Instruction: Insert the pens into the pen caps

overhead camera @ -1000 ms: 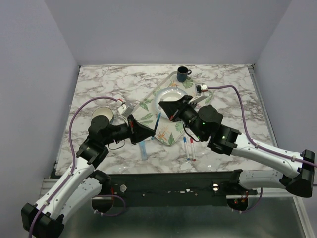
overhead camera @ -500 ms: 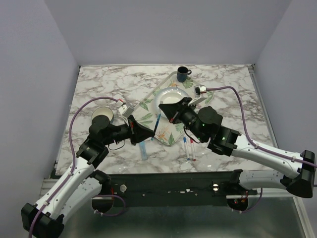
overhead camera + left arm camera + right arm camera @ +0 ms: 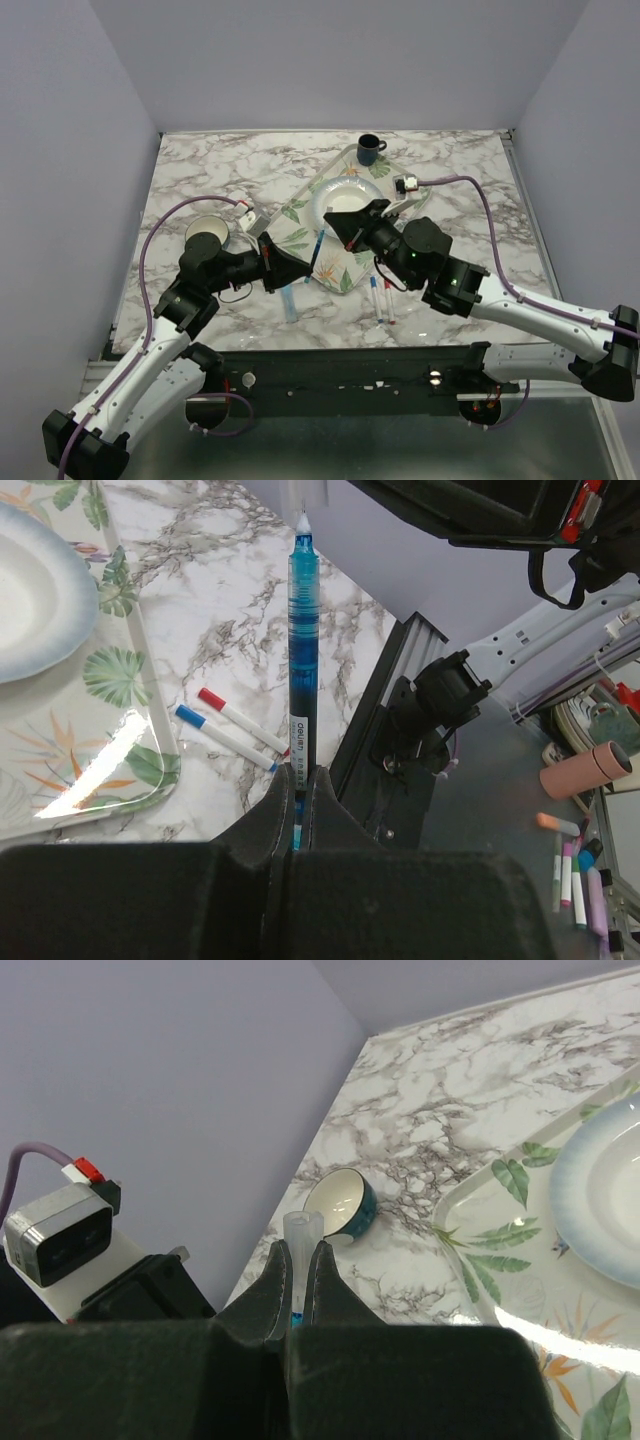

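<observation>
My left gripper (image 3: pixel 303 263) (image 3: pixel 300 776) is shut on the lower end of a thin dark blue pen (image 3: pixel 318 247) (image 3: pixel 302 650), whose pale tip points up at the right gripper. My right gripper (image 3: pixel 340 221) (image 3: pixel 300 1251) is shut on a small clear pen cap, its open mouth facing out. The pen tip and the cap are close together above the tray. Two slim white markers, one with a red end (image 3: pixel 388 298) (image 3: pixel 240 719) and one with a blue end (image 3: pixel 376 297) (image 3: pixel 222 737), lie on the table. A light-blue marker (image 3: pixel 288 300) lies near the left gripper.
A leaf-patterned tray (image 3: pixel 297 213) (image 3: pixel 500 1220) holds a white plate (image 3: pixel 337 197) (image 3: pixel 600 1190). A teal bowl (image 3: pixel 206 233) (image 3: pixel 345 1203) stands left of the tray. A dark mug (image 3: pixel 369 149) stands at the back. The table's near edge runs just below the markers.
The right arm has shifted slightly, bringing the cap a little closer to the pen tip. The left arm holds still.
</observation>
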You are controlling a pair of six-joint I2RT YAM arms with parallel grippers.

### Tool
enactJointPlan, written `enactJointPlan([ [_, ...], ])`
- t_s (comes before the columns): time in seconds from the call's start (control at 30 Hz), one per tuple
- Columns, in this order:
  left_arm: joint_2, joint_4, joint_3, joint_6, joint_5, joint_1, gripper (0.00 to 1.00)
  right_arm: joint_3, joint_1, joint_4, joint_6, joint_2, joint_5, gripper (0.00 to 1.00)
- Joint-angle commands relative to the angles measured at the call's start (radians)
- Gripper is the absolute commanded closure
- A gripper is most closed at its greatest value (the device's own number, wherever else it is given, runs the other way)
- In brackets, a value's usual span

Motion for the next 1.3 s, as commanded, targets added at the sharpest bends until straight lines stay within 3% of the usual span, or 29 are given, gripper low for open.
enactJointPlan([
  [0.0,-0.008,0.005,0.013,0.011,-0.011,-0.004,1.00,-0.017,-0.003,0.011,-0.008,-0.003,0.006,0.99],
  [0.8,-0.028,-0.005,0.016,0.011,-0.062,-0.003,1.00,-0.193,0.001,0.164,0.127,-0.020,-0.086,0.96],
  [1.0,-0.028,-0.004,0.017,0.009,-0.074,-0.003,1.00,-0.193,0.011,0.173,0.103,-0.020,-0.106,0.84],
  [1.13,-0.031,-0.001,0.016,0.009,-0.079,-0.003,1.00,-0.209,0.024,0.192,0.086,-0.029,-0.115,0.64],
  [1.27,-0.036,0.004,0.014,0.006,-0.077,-0.003,1.00,-0.200,0.024,0.192,0.070,-0.030,-0.147,0.56],
])
